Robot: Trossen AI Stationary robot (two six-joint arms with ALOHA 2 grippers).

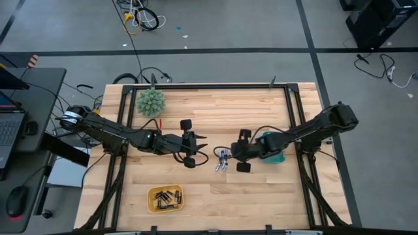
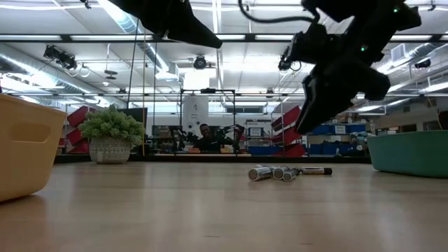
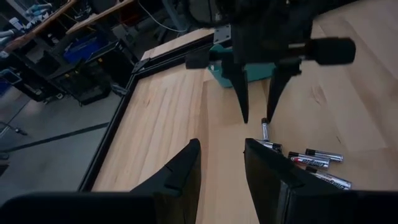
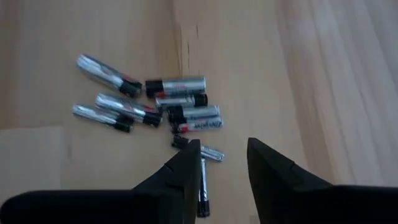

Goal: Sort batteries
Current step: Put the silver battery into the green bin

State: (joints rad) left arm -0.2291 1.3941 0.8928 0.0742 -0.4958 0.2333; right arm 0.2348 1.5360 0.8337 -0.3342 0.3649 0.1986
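Note:
Several silvery-grey batteries lie loose in a small heap on the wooden table near its middle. They also show in the right wrist view, the left wrist view and the low view. My right gripper is open and hovers just above the heap's right side, fingers pointing down. One thin battery lies on the table below its fingers. My left gripper is open and empty, in the air just left of the heap, facing my right gripper.
A yellow tray holding several dark batteries stands near the table's front edge, left of centre. A teal tray stands under my right arm, right of the heap. A spiky green potted plant sits at the far left. A black frame borders the table.

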